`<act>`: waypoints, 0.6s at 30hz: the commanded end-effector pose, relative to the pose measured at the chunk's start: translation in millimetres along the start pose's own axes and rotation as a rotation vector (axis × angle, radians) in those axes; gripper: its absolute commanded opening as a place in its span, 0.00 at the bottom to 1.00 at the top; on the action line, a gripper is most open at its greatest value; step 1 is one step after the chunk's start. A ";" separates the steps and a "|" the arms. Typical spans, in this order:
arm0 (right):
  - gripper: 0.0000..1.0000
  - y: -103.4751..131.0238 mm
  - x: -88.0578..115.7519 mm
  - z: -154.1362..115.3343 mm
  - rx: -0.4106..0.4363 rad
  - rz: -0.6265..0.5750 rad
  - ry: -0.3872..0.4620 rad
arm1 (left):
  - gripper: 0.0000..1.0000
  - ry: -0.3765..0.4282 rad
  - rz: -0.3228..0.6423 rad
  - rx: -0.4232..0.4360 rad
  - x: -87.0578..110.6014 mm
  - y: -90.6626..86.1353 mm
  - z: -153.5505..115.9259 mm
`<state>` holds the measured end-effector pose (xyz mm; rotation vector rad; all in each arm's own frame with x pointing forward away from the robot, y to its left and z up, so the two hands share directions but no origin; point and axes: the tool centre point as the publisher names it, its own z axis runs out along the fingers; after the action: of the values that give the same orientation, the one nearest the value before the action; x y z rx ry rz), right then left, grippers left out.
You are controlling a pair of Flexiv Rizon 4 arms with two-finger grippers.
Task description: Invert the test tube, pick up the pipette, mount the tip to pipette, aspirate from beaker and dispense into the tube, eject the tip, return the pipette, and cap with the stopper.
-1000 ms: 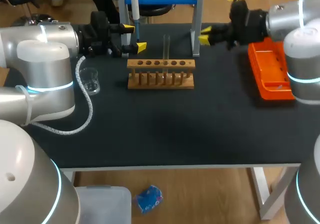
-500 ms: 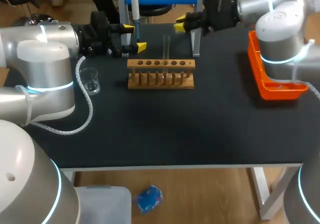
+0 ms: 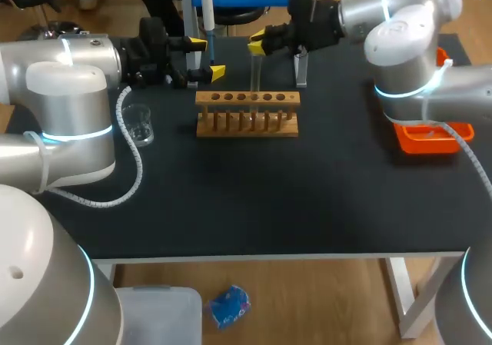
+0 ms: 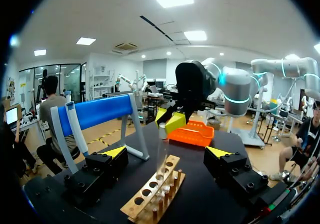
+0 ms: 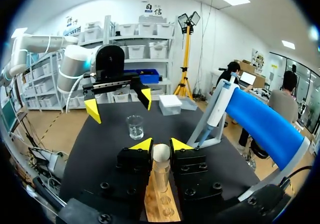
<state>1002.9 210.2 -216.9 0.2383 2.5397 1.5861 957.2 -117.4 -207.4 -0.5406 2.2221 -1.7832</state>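
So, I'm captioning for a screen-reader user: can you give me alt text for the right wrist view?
The right gripper is at the top of a test tube standing in a wooden rack; whether it grips is unclear. Ahead are a glass beaker and the left gripper, open.

Head view: fixed above and behind the robot, looking down on the table [image 3: 254, 199] from well back. Left wrist view: low, facing across the wooden rack [image 4: 152, 196] toward the right claw [image 4: 168, 119]. Right wrist view: close above the same rack, apparently facing the left claw [image 5: 119, 104]. All 3 views share the rack.
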 end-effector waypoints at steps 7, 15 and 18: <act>0.00 -3.4 0.9 -2.1 0.005 0.009 -0.002 | 1.00 -0.005 0.001 0.004 0.8 1.2 1.2; 0.00 -6.2 5.2 -8.5 0.005 0.013 -0.006 | 1.00 -0.005 0.001 0.004 0.8 1.2 1.2; 0.00 -7.1 6.2 -9.1 0.005 0.014 -0.006 | 1.00 -0.005 0.001 0.004 0.8 1.2 1.2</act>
<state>997.6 203.1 -220.0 0.2609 2.5445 1.5822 957.2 -117.4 -207.4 -0.5406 2.2222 -1.7832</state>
